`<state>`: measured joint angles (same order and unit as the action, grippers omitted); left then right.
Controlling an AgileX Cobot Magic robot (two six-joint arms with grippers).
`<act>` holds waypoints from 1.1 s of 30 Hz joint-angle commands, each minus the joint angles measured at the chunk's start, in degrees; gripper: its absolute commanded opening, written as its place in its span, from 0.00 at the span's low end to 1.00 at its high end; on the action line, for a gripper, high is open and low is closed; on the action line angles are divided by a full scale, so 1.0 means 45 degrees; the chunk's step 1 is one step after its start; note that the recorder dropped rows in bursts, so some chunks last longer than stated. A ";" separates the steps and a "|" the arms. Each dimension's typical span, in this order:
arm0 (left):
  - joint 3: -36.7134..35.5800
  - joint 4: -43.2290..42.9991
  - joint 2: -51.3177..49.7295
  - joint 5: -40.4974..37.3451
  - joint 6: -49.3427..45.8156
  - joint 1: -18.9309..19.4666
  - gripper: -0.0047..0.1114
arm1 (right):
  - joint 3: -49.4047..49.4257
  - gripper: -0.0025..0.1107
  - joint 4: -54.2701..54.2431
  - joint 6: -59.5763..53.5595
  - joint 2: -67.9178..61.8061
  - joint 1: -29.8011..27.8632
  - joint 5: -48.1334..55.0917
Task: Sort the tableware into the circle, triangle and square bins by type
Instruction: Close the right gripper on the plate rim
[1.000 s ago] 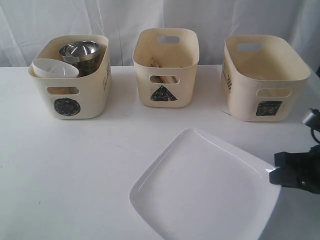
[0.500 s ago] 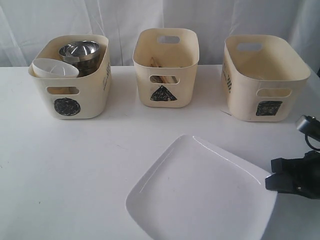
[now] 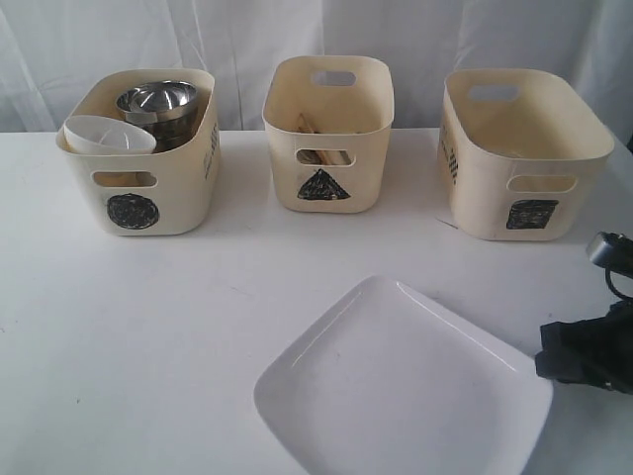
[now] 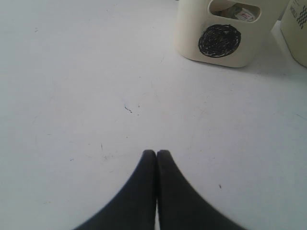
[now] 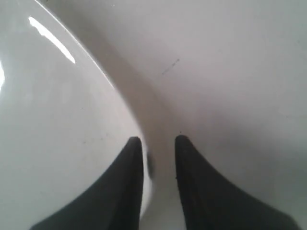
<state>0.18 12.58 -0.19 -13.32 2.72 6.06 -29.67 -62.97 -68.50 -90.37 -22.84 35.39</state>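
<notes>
Plate: the large white squarish plate is seen lying flat on the table, nearest the front and well apart from the bins.
Right gripper: the right gripper is held spread at the plate's right edge. The thin rim lies in the gap, close beside one finger, and nothing is pinched.
Handling: the plate is judged stiff, glossy and slippery, breakable if dropped, and weighty for an edge hold. Only the raised rim can be gripped, so a deep, firm bite is called for, and sagging is to be expected on lifting.
Left gripper: the left gripper is pressed together over bare table, with nothing held.
Circle bin: the circle bin, far left, is filled with a white bowl and steel bowls.
Triangle bin: the triangle bin is set in the middle at the back.
Square bin: the square bin, far right, is judged the plate's destination. Its floor cannot be seen.
</notes>
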 commanded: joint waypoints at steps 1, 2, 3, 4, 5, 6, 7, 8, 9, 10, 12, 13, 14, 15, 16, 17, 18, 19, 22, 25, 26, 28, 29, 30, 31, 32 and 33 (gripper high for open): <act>-0.0040 0.0352 0.0041 0.0044 -0.0025 -0.0008 0.04 | -0.0048 0.31 -0.0030 -0.0179 -0.0028 -0.0016 -0.0109; -0.0040 0.0407 0.0041 0.0044 -0.0025 -0.0008 0.04 | -0.0048 0.35 -0.0062 -0.0179 -0.0081 -0.0016 -0.0117; -0.0040 0.0438 0.0041 0.0044 -0.0025 -0.0008 0.04 | -0.0048 0.37 -0.0131 -0.0179 -0.0114 -0.0016 -0.0138; -0.0040 0.0438 0.0041 0.0044 -0.0025 -0.0008 0.04 | -0.0048 0.40 -0.0182 -0.0179 -0.0202 0.0003 -0.0079; -0.0040 0.0438 0.0041 0.0044 -0.0025 -0.0008 0.04 | -0.0048 0.41 -0.0342 -0.0179 -0.0406 0.0144 0.0023; -0.0040 0.0438 0.0041 0.0044 -0.0025 -0.0008 0.04 | -0.0048 0.41 -0.0371 -0.0179 -0.0516 0.0266 0.0083; -0.0040 0.0438 0.0041 0.0044 -0.0025 -0.0008 0.04 | -0.0048 0.41 -0.0371 -0.0187 -0.0697 0.0532 0.0078; -0.0040 0.0438 0.0041 0.0044 -0.0025 -0.0008 0.04 | -0.0048 0.41 -0.0371 -0.0272 -0.0818 0.0684 0.0078; -0.0040 0.0438 0.0041 0.0044 -0.0025 -0.0008 0.04 | -0.0048 0.41 -0.0428 -0.0515 -0.0982 0.0971 0.0053; -0.0040 0.0438 0.0041 0.0044 -0.0025 -0.0008 0.04 | -0.0071 0.41 -0.0428 -0.0515 -0.1017 0.1084 0.0030; -0.0040 0.0438 0.0041 0.0044 -0.0025 -0.0008 0.04 | -0.0067 0.41 -0.0456 -0.0515 -0.1224 0.1493 -0.0274; -0.0040 0.0438 0.0041 0.0044 -0.0025 -0.0008 0.04 | -0.0067 0.41 -0.0456 -0.0515 -0.1359 0.1755 -0.0664; -0.0040 0.0438 0.0041 0.0044 -0.0025 -0.0008 0.04 | -0.0067 0.37 -0.0456 -0.0491 -0.1454 0.1944 -0.0821; -0.0040 0.0438 0.0041 0.0044 -0.0025 -0.0008 0.04 | -0.0067 0.34 -0.0456 -0.0491 -0.1520 0.2052 -0.0821; -0.0040 0.0438 0.0041 0.0044 -0.0025 -0.0008 0.04 | -0.0067 0.28 -0.0408 -0.0491 -0.1635 0.2186 -0.0768; -0.0040 0.0438 0.0041 0.0044 -0.0025 -0.0008 0.04 | -0.0067 0.25 -0.0368 -0.0491 -0.1758 0.2287 -0.0731; -0.0040 0.0438 0.0041 0.0044 -0.0025 -0.0008 0.04 | -0.0067 0.20 -0.0367 -0.0491 -0.1981 0.2321 -0.0583; -0.0040 0.0466 0.0041 0.0044 -0.0025 -0.0008 0.04 | -0.0067 0.16 -0.0367 -0.0491 -0.2112 0.2321 -0.0389; -0.0040 0.0489 0.0041 0.0044 -0.0025 -0.0008 0.04 | -0.0067 0.02 -0.0376 -0.0400 -0.2462 0.2321 0.0185; -0.0040 0.0489 0.0041 0.0044 -0.0025 -0.0008 0.04 | -0.0149 0.02 -0.0376 -0.0459 -0.2309 0.2321 0.0936; -0.0040 0.0513 0.0041 0.0044 -0.0025 -0.0008 0.04 | -0.0210 0.02 -0.0343 -0.0514 -0.2239 0.2321 0.1256; -0.0040 0.0542 0.0041 0.0044 -0.0025 -0.0008 0.04 | -0.0389 0.02 -0.0367 -0.0761 -0.1901 0.2321 0.2139; -0.0040 0.0542 0.0041 0.0044 -0.0025 -0.0008 0.04 | -0.0484 0.02 -0.0367 -0.0763 -0.1754 0.2321 0.2493; -0.0040 0.0542 0.0041 0.0044 -0.0025 -0.0008 0.04 | -0.0565 0.02 -0.0367 -0.0738 -0.1574 0.2321 0.2811; -0.0040 0.0542 0.0041 0.0044 -0.0025 -0.0008 0.04 | -0.0615 0.02 -0.0398 -0.0738 -0.1399 0.2321 0.2998; -0.0040 0.0542 0.0041 0.0044 -0.0025 -0.0008 0.04 | -0.0647 0.02 -0.0398 -0.0708 -0.1255 0.2321 0.3091; -0.0040 0.0542 0.0041 0.0044 -0.0025 -0.0008 0.04 | -0.0647 0.02 -0.0430 -0.0678 -0.1151 0.2321 0.3120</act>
<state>0.18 14.00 -0.19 -13.23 2.72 6.06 -32.05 -66.91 -70.06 -97.33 -12.58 48.06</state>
